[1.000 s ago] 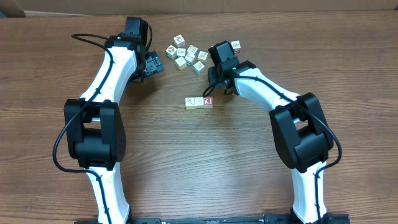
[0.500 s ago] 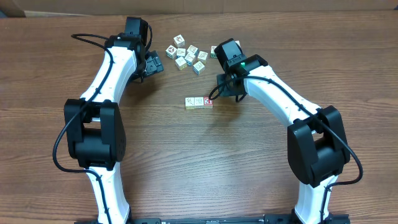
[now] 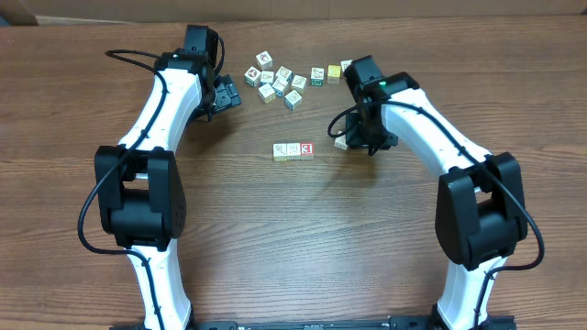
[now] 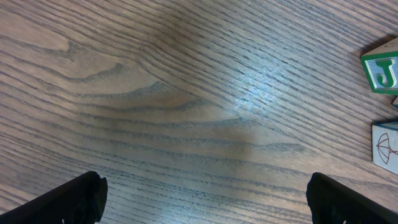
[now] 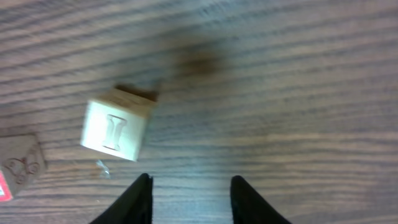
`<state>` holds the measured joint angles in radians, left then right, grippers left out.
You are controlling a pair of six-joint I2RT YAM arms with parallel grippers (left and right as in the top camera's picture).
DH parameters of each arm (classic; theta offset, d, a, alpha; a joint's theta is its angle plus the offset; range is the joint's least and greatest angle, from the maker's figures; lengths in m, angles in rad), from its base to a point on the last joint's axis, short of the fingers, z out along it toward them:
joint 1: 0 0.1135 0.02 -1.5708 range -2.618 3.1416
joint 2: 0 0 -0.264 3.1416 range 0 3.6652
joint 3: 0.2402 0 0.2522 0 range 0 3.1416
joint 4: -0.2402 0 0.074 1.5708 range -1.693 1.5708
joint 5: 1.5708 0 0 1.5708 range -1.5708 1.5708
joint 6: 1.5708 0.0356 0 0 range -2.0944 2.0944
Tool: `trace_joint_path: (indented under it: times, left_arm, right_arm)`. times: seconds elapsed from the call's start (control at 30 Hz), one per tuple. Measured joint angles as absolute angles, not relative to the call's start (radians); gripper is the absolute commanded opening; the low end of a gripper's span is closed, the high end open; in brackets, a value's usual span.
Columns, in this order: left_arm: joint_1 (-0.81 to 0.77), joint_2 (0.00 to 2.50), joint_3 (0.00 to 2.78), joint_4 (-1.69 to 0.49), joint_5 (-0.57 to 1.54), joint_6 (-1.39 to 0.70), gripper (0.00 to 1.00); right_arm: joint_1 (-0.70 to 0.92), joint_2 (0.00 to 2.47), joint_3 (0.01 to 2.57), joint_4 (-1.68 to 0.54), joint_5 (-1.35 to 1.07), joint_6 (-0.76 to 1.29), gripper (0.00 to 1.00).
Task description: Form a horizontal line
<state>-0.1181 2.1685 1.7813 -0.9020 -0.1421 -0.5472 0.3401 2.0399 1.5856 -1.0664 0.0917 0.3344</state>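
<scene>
Well, cube (image 5: 118, 129) lies nr row (image 3: 293, 150).

The overhead camera looks straight down on the table (image 3: 275, 238) from well above and takes in both arms (image 3: 174, 101), with their bases at the lower edge. The left wrist camera sits close over the wood. The left hand (image 4: 205, 199) shows only its fingertips in the lower corners, and the cluster cubes (image 4: 380, 71) are cut by the right edge. The right wrist camera is just as close, blurred, and shares the I cube (image 5: 118, 129) with the overhead view.
</scene>
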Motion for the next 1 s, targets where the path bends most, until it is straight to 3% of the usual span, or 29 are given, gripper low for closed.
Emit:
trace_joint_path:
  times: [0.3, 0.73, 1.0]
  left_arm:
    - [-0.118, 2.168, 1.781, -0.902, -0.142, -0.547, 1.0]
    - [-0.118, 2.168, 1.781, -0.902, -0.142, -0.547, 1.0]
    - [-0.118, 2.168, 1.781, -0.902, -0.142, -0.547, 1.0]
  right_arm:
    - [0.32, 2.04, 1.586, -1.037, 0.05, 0.356, 0.45]
    - [0.337, 2.04, 1.582, -0.893, 0.043, 0.554, 0.46]
    - [0.361, 2.04, 1.529, -0.804, 0.041, 0.577, 0.61]
